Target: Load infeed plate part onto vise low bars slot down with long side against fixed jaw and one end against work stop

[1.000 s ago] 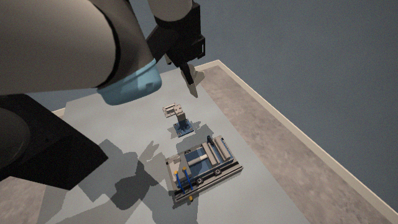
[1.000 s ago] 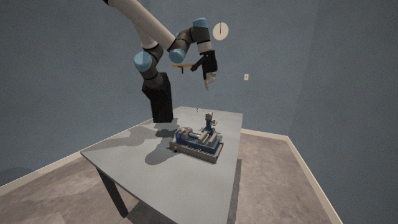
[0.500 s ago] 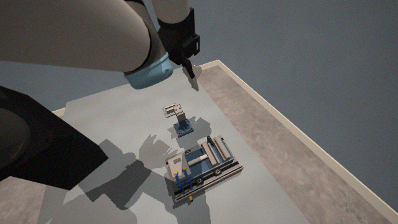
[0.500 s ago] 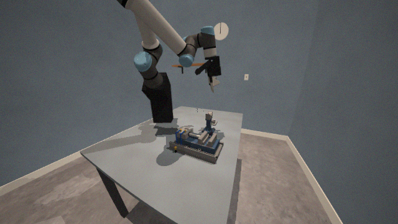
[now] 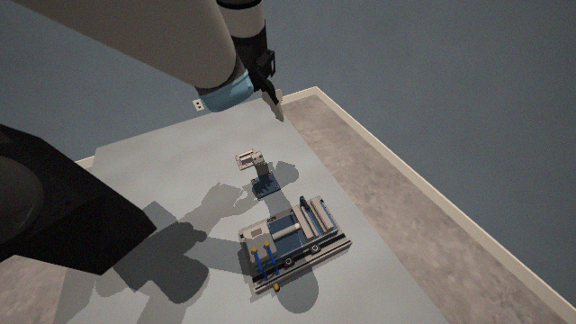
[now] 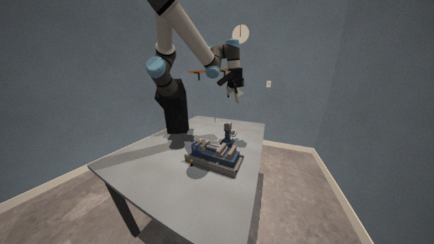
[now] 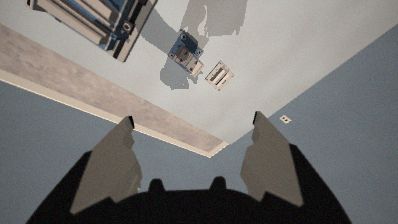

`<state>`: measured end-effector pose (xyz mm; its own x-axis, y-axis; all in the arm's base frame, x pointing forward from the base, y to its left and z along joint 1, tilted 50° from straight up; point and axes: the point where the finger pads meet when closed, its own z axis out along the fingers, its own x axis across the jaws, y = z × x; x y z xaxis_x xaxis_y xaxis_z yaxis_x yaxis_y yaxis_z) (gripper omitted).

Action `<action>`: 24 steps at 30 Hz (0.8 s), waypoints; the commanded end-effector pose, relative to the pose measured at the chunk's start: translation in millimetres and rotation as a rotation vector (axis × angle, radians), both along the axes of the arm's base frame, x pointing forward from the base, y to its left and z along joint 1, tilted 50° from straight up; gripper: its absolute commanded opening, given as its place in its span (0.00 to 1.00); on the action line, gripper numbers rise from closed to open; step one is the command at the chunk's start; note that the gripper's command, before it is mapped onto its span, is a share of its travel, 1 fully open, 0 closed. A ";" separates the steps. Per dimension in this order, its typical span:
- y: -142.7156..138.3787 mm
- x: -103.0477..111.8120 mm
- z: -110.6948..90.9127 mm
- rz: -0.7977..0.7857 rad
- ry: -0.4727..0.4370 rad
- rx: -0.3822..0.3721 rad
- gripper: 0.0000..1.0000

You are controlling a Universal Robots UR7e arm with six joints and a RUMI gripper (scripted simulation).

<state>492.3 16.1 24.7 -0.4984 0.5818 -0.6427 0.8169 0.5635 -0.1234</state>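
Wide open, with nothing between the fingers: black two-jaw gripper (image 5: 281,118) (image 6: 233,99) (image 7: 193,114). On the pale rectangular infeed plate (image 5: 243,167) (image 6: 234,135) (image 7: 227,66): small pale slotted block (image 5: 246,157) (image 6: 232,131) (image 7: 219,76), probably stiff, light metal. Best gripped squarely across the long sides, then turned slot-down.

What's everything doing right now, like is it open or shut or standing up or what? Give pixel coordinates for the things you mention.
Gripper (image 5: 283,118) (image 6: 233,99) (image 7: 193,114): wide open, holding nothing, up in the air.
Vise (image 5: 284,224) (image 6: 224,157) (image 7: 82,31): open, no block between its jaws.
Block (image 5: 247,157) (image 6: 232,132) (image 7: 220,76): on its plate, slot seemingly facing up.
Blue post (image 5: 262,169) (image 6: 227,135): standing upright.
Blue hoses (image 5: 270,256) (image 6: 192,149): connected at their upper ends, bending down.
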 end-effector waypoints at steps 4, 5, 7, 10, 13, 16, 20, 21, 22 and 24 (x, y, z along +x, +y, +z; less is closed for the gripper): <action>10.7 12.1 -36.5 0.144 0.137 -0.108 1.00; 12.6 13.0 -43.5 0.167 0.162 -0.125 1.00; 13.0 13.2 -45.2 0.172 0.168 -0.129 1.00; 17.5 14.7 -62.4 0.227 0.228 -0.170 1.00; 20.8 15.4 -75.4 0.267 0.273 -0.200 1.00; 23.7 15.6 -87.0 0.303 0.313 -0.227 1.00; 28.6 15.2 -107.3 0.365 0.381 -0.272 1.00; 29.1 15.1 -109.3 0.371 0.388 -0.277 1.00; 30.7 14.7 -115.9 0.391 0.411 -0.292 1.00; 31.9 14.4 -121.0 0.406 0.428 -0.303 1.00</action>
